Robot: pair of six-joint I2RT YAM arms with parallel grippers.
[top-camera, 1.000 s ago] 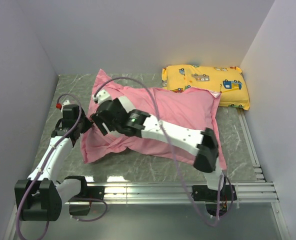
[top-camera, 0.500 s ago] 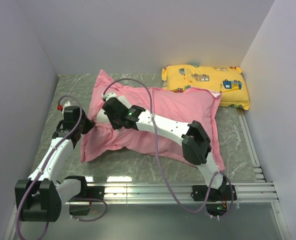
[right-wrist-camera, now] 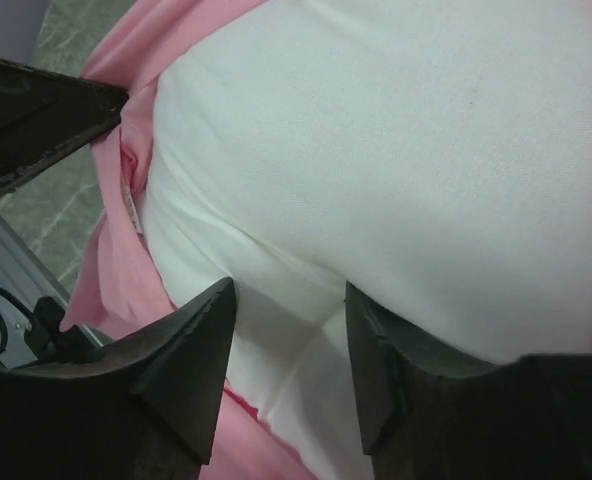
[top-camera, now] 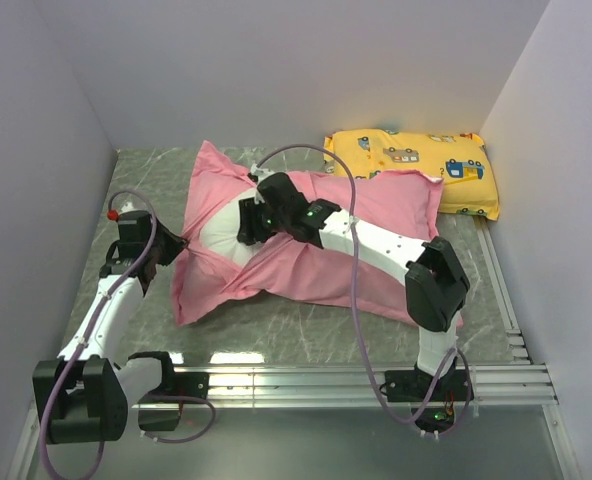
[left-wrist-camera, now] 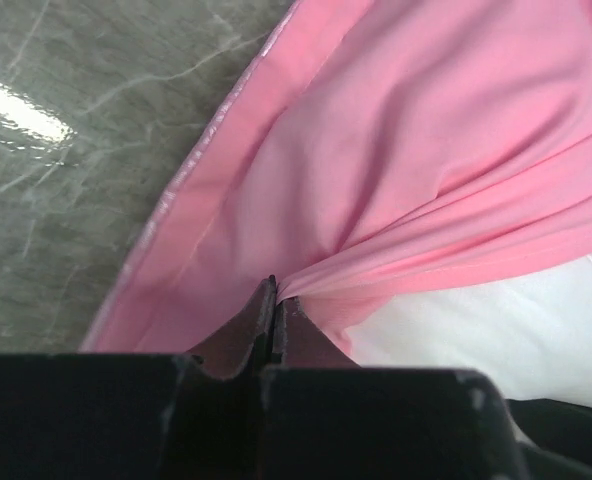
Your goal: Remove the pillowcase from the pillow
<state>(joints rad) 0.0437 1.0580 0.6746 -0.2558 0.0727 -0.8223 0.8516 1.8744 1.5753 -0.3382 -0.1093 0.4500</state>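
While my left pincer [left-wrist-camera: 274, 292] clenches the pillowcase [left-wrist-camera: 426, 150] at nine o'clock, my parted right pincer [right-wrist-camera: 288, 295] may lose the pillow [right-wrist-camera: 396, 150].

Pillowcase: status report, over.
Left end effector shut on pillowcase edge. Right end effector on exposed pillow, jaws apart, grip unclear. Pillow mostly covered. Right arm lies across pillowcase.

Left end effector [left-wrist-camera: 274, 292] clamped tight; right end effector [right-wrist-camera: 286, 300] jaws apart, arm stretched leftward.

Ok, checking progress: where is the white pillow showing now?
Top view, left of centre: the pillow peeks from the pillowcase opening, at the right gripper.
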